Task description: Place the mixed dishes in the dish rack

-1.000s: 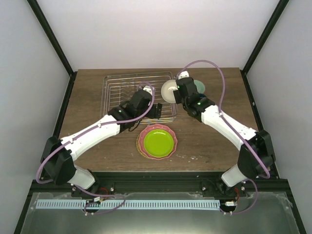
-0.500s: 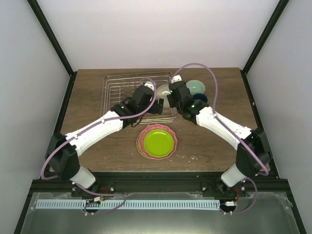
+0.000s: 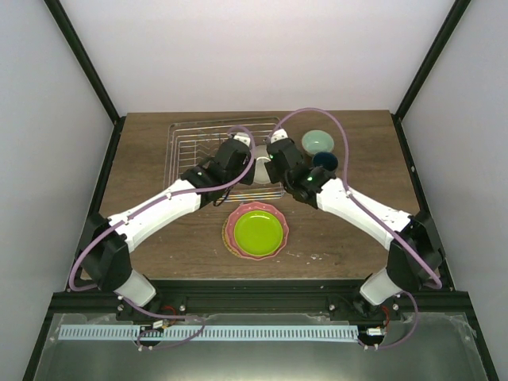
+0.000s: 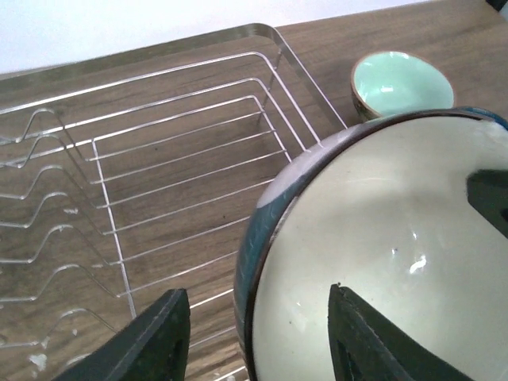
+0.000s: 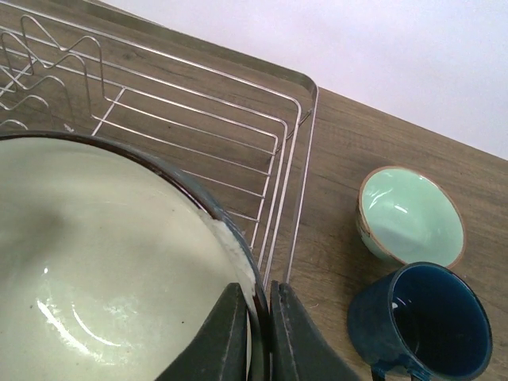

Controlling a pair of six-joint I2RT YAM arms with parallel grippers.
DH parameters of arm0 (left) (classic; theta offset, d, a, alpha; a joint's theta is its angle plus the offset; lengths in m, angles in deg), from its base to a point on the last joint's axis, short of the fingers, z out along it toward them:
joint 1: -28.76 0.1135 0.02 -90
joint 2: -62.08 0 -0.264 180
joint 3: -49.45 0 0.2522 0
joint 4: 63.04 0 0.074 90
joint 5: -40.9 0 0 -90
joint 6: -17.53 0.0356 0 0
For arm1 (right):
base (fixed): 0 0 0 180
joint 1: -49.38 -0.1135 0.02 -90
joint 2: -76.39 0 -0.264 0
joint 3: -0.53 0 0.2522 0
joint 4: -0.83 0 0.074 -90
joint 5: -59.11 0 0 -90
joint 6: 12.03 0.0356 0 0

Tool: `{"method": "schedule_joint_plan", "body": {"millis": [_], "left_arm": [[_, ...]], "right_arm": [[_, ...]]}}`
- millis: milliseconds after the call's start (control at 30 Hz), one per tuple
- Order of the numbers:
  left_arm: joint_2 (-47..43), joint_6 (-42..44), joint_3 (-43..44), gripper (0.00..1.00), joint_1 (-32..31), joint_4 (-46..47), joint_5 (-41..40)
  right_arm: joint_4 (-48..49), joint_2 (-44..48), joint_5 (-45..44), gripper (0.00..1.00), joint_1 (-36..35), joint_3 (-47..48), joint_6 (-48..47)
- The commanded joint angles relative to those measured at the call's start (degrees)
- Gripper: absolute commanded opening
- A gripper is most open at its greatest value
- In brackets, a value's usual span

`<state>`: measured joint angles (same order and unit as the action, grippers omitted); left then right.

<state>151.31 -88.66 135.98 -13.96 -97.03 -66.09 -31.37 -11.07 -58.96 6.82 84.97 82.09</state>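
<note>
The cream bowl (image 3: pixel 263 151) (image 5: pixel 103 262), dark-rimmed, hangs tilted over the right end of the dish rack (image 3: pixel 190 147) (image 5: pixel 198 103). My right gripper (image 3: pixel 275 155) (image 5: pixel 260 290) is shut on its rim. My left gripper (image 3: pixel 249 160) (image 4: pixel 258 292) is open and straddles the opposite rim of the cream bowl (image 4: pixel 381 262): one finger is inside, and the other stands apart from the outer wall. The lime-green plate (image 3: pixel 258 230) lies on the pink plate (image 3: pixel 229 230) in front of the rack. The mint bowl (image 3: pixel 317 142) (image 5: pixel 410 214) and the blue mug (image 3: pixel 324 162) (image 5: pixel 421 321) stand to the right of the rack.
The wire rack (image 4: pixel 182 159) has zigzag plate prongs along its left part, and nothing rests in it. The mint bowl (image 4: pixel 401 83) sits just past the rack's right rim. Both forearms meet above the table's middle.
My right arm has carried the cream bowl leftward from beside the mint bowl to over the rack's right end. My left gripper has come up to the bowl, and its jaws have narrowed around the rim.
</note>
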Motion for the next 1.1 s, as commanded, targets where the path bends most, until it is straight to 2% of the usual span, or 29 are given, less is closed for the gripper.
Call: {"method": "schedule_joint_plan", "body": {"millis": [0, 67, 400, 633, 867, 1067], "left_arm": [[0.9, 0.2, 1.2, 0.43, 0.4, 0.3, -0.5], [1.2, 0.2, 1.3, 0.35, 0.6, 0.0, -0.4], [1.8, 0.5, 1.5, 0.17, 0.9, -0.1, 0.7], [3.4, 0.1, 2.6, 0.00, 1.1, -0.7, 1.5], [3.6, -0.5, 3.2, 0.00, 1.2, -1.5, -0.1], [4.2, -0.7, 3.5, 0.00, 1.6, -2.4, -1.5]], "right_arm": [[2.0, 3.7, -1.5, 0.01, -0.4, 1.8, 2.0], [1.9, 4.1, -1.5, 0.01, -0.4, 1.7, 2.0], [1.3, 4.7, -1.6, 0.01, -0.4, 1.8, 1.5], [0.1, 2.7, -1.1, 0.04, -0.4, 2.8, 2.0], [-0.8, 0.8, -0.2, 0.07, -0.5, 4.3, 2.7], [-4.2, 0.2, -0.2, 0.23, -0.6, 7.0, 5.0]]}}
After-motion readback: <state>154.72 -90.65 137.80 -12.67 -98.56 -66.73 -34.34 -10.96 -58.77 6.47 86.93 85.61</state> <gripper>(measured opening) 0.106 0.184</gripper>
